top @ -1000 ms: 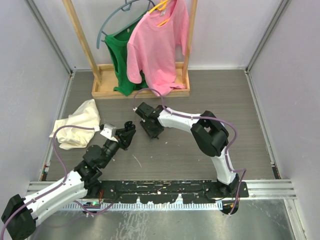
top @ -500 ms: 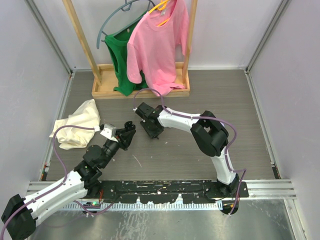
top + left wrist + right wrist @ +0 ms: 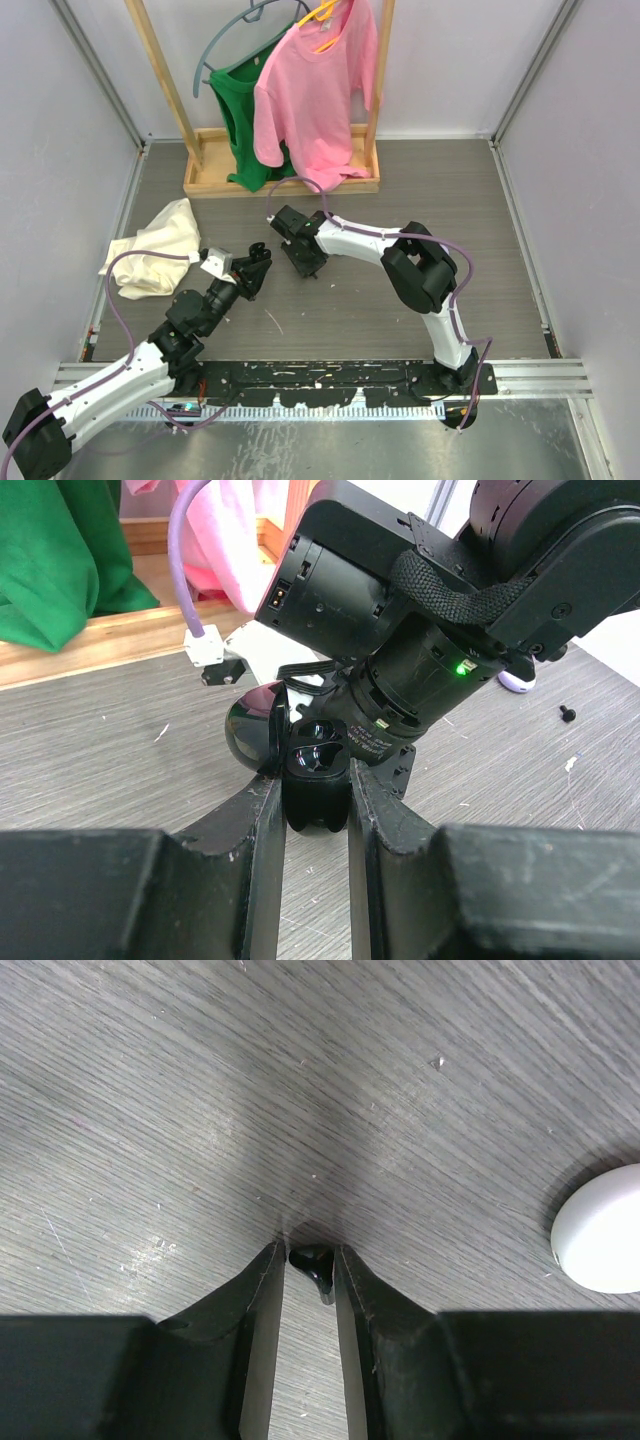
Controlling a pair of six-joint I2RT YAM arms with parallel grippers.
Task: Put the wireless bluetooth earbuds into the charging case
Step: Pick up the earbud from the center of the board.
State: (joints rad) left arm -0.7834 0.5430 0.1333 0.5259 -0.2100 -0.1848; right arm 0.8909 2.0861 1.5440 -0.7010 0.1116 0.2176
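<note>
Currently the right hand (image 3: pixel 306 1256) is closing on a black earbud (image 3: pixel 313 1261), which lies between the very tips of its fingers, low against the counter (image 3: pixel 150 1080). Whether the earbud is clear of the surface cannot be told. The left hand (image 3: pixel 316 780) is clenched on the charging case (image 3: pixel 318 762), a black case whose lid (image 3: pixel 255 735) appears open. The overhead view shows the two hands close together near the middle of the counter.

Judged stage: one earbud about to be gripped, not yet in the case.

Hazards noted:
- The earbud is far smaller than the fingers and lies only at their ends. A jolt on lifting could turn it or let it drop.
- Its stem direction between the fingers is unclear. If it does not match the pocket, it would likely rest on the rim rather than seat.
- The case is gripped across its narrow body. A downward push from the right hand could twist it or press it out of the grip.
- The hands work near each other, so a finger could knock the lid shut.

A white rounded object (image 3: pixel 603 1230) lies near the right hand, and a lilac piece (image 3: pixel 517 681) lies further off; neither can be identified with certainty
</note>
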